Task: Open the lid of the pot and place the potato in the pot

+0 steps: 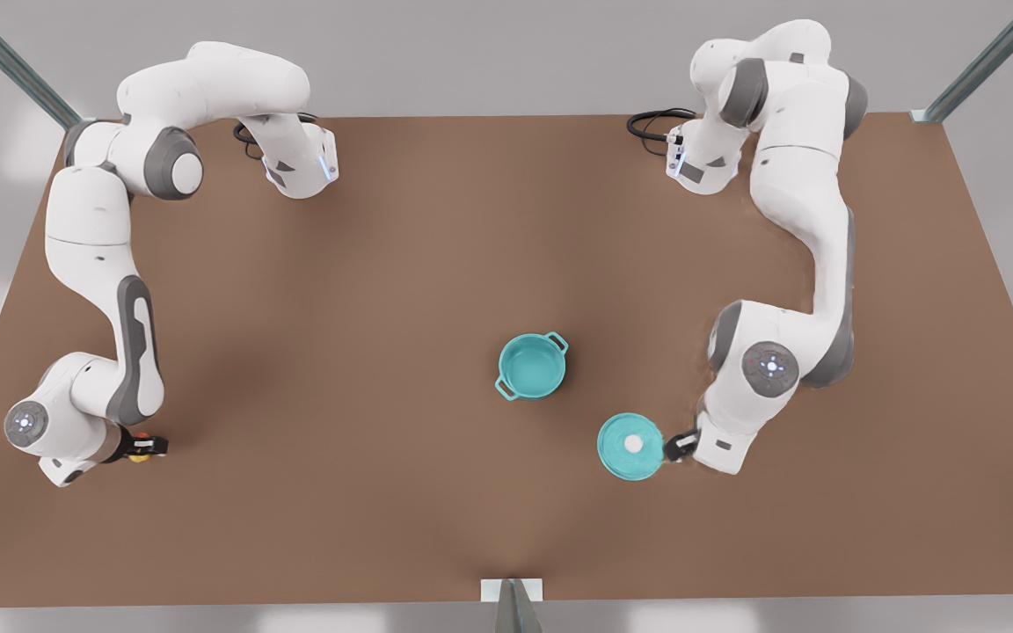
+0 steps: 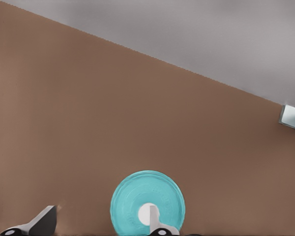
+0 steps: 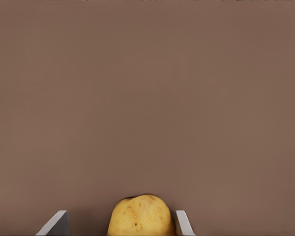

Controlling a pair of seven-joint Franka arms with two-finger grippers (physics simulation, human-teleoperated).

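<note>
Teal and uncovered, the pot (image 1: 532,366) stands near the middle of the brown surface (image 1: 366,290), its two loop handles on opposite sides and its inside bare. We see the pot lid (image 1: 630,446) lying flat on the surface, nearer than the pot and toward the front view's right, apart from it, white knob up.

Just beside the lid's right rim in the front view is the left pincer (image 1: 675,447). In the left wrist view its fingers (image 2: 42,222) stand wide apart, one over the lid (image 2: 147,204) by the knob and the other off to the side above bare surface, so it grips nothing.

The potato (image 1: 141,447) is far away at the front view's left, near the close edge of the surface, well apart from the pot. The right pincer (image 1: 144,447) is at the potato. In the right wrist view the yellow lump (image 3: 140,216) sits between the two fingers (image 3: 182,223); one finger is right against it, while a gap shows between the potato and the other. We cannot tell whether the fingers are clamped on it.
</note>
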